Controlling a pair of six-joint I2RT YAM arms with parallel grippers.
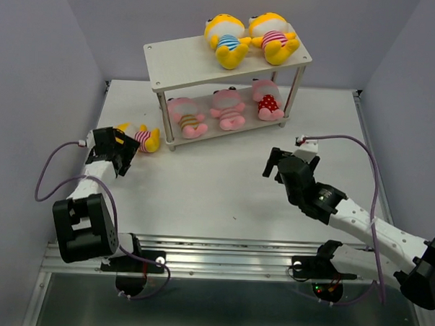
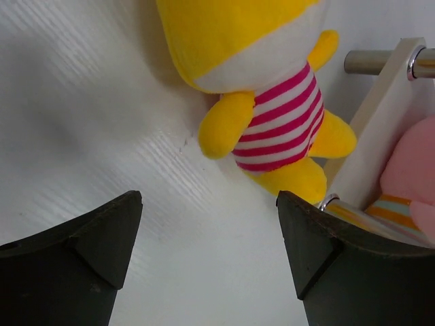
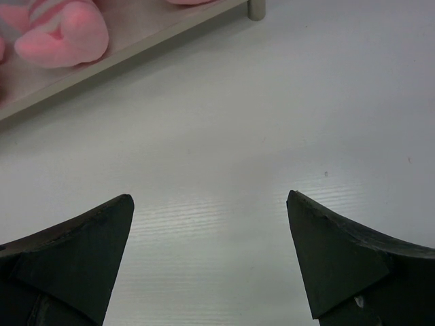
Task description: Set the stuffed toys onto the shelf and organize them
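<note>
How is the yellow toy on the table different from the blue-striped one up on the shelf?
The table toy wears pink-and-white stripes; the shelf toy wears blue. The table toy lies beside the shelf's leg; the shelf toy lies on its top board. Both are yellow plush.

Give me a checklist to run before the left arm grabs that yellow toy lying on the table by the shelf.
1. Left hand open: ok.
2. Yellow toy ahead of it: ok, not yet between the fingers.
3. Toy clear of the shelf: cannot tell; its foot lies by the lower board's corner.
4. Room on the top board: ok, left part bare beside two yellow toys.
5. Right hand out of the way: ok, open over the table, holding nothing.
</note>
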